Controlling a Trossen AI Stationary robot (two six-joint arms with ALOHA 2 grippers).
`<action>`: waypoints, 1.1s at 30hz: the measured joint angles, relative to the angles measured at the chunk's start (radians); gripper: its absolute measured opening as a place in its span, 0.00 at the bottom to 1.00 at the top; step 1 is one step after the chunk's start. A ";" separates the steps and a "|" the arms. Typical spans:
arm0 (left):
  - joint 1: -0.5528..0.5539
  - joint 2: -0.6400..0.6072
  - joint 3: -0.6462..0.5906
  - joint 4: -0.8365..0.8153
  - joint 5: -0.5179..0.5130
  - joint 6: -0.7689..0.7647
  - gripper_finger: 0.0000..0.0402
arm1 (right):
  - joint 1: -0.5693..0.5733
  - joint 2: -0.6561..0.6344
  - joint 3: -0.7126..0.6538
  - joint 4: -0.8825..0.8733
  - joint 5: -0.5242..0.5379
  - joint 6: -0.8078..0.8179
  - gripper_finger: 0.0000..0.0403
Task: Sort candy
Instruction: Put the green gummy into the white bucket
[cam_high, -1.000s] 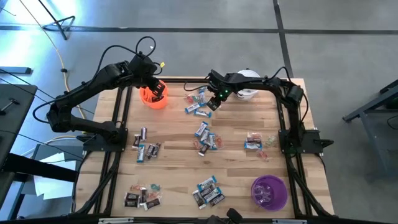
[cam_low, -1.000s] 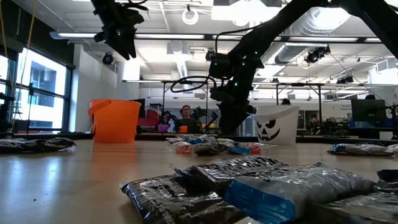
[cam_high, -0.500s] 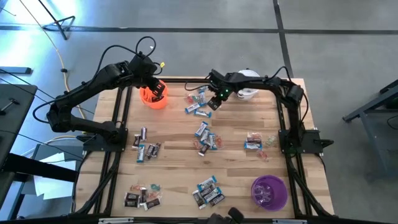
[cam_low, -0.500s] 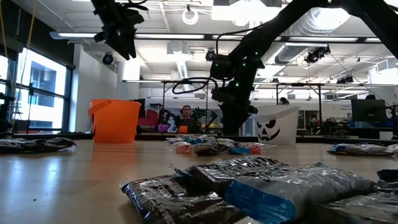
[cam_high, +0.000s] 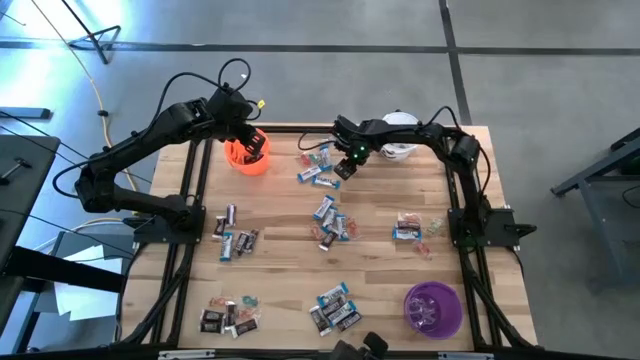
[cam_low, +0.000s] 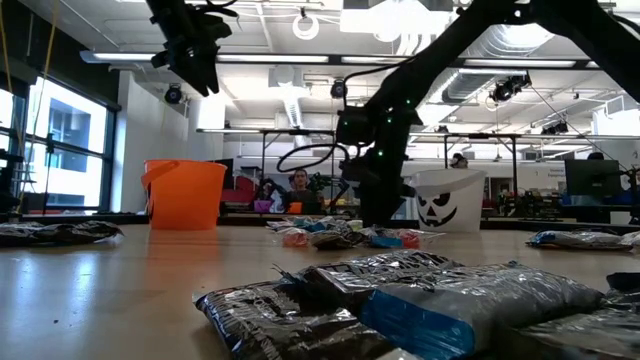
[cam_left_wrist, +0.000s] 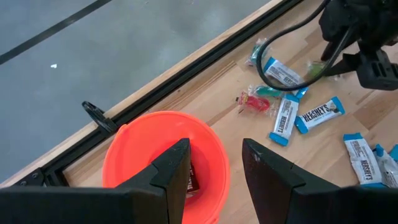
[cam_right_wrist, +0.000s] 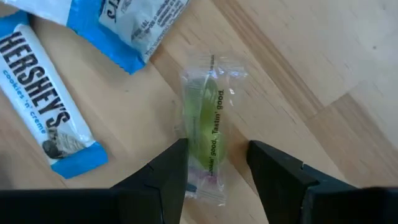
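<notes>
Low over the counter (cam_high: 400, 200), the right pincer (cam_right_wrist: 214, 163) straddles a green candy (cam_right_wrist: 205, 134), fingers released; the left pincer (cam_left_wrist: 214, 165) hangs parted above the orange cup (cam_left_wrist: 143, 140).

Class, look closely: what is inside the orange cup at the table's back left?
The left wrist view shows a dark red wrapped candy lying inside the orange cup. The open left gripper, hovering above, covers part of the cup's inside, so more pieces may lie hidden.

In the right wrist view, the lower end of the clear-wrapped green candy (cam_right_wrist: 208, 134) is visible between the right hand's (cam_right_wrist: 217, 177) dark fingers. A blue-and-white wrapped bar (cam_right_wrist: 134, 22) is cut off by the picture's edge. In the high view, wrapper print is too small to be read.
</notes>
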 joint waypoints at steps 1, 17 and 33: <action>0.000 0.000 0.000 0.000 0.000 0.000 0.33 | 0.000 0.000 0.000 0.001 0.001 -0.003 0.42; 0.000 0.000 0.000 0.000 0.000 0.002 0.33 | -0.001 0.004 0.015 -0.058 -0.013 0.106 0.05; 0.000 0.000 0.000 0.000 0.000 0.078 0.33 | 0.097 0.008 0.515 -0.567 0.119 -0.008 0.00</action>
